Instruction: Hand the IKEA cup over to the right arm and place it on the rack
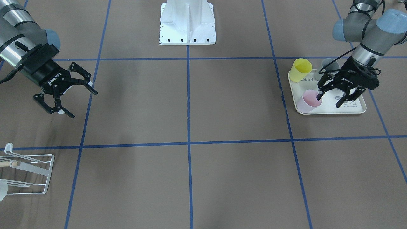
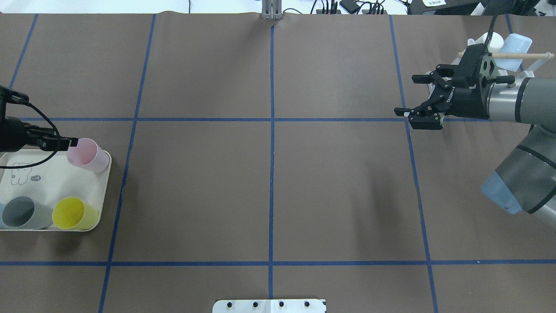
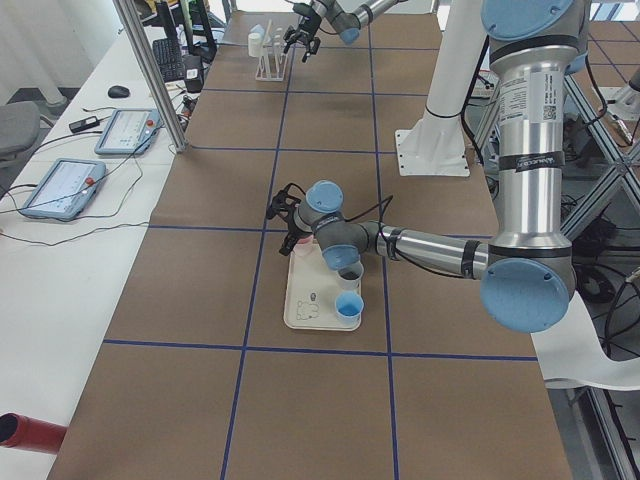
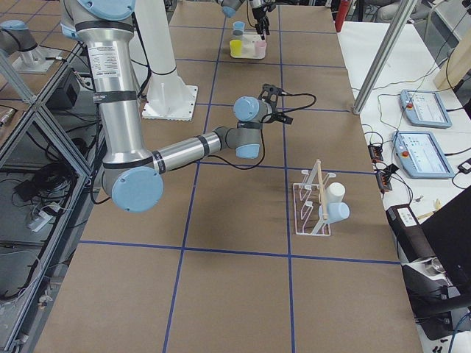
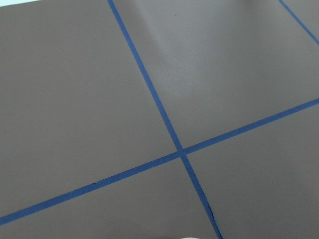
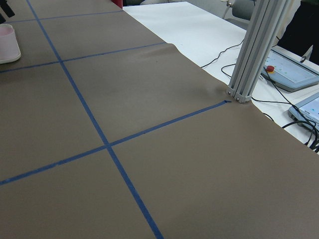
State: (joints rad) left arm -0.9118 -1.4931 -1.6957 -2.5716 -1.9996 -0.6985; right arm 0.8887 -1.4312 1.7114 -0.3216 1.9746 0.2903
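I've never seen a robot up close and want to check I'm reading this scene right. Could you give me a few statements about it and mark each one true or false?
1. The pink plastic cup stands on the cream rabbit-print tray. True.
2. The right claw holds a cup. False: it is open and empty.
3. The yellow plastic cup sits on the bare table. False: it is on the tray.
4. The small white wire rack carries a white cup and a pale blue cup. True.
5. The left claw is open at the pink cup. True.
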